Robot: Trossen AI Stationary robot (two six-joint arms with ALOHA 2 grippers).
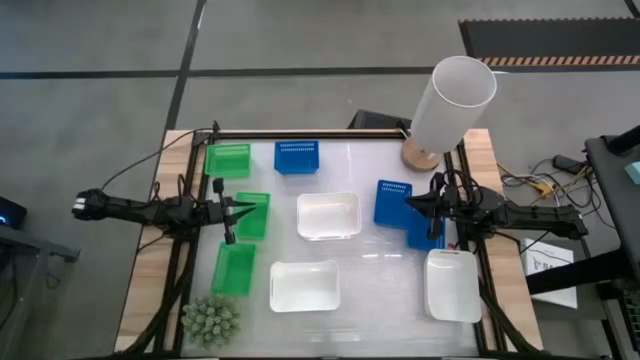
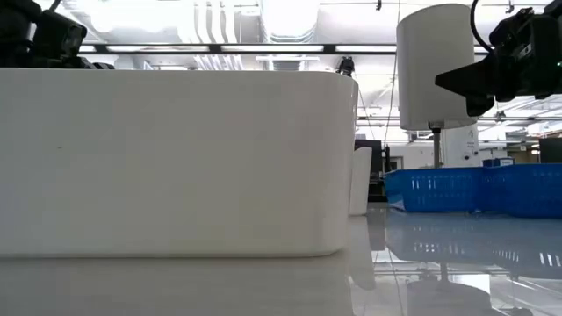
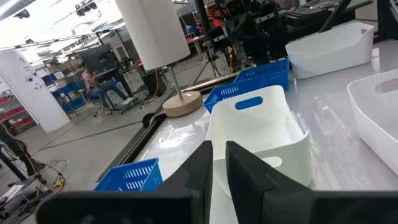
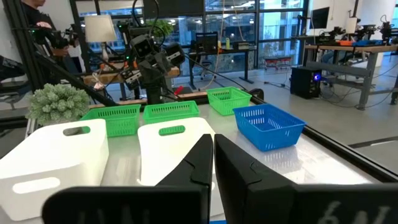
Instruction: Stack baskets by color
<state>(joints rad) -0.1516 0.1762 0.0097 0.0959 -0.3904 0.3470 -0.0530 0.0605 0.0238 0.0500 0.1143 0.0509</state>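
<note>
The left claw [image 1: 229, 238] hangs over the middle green basket [image 1: 252, 214], fingers nearly together with a thin gap, holding nothing. The right claw [image 1: 436, 237] is fully closed, empty, above the blue baskets [image 1: 394, 201] at the bench's right side. The glossy white bench [image 1: 380, 270] stands on a grey floor, with desks and monitors in the room beyond. On it lie three green baskets, three blue and three white baskets [image 1: 327, 215], all unstacked, plus a tall white cylinder [image 1: 452, 101] and a spiky green plant [image 1: 210, 321].
</note>
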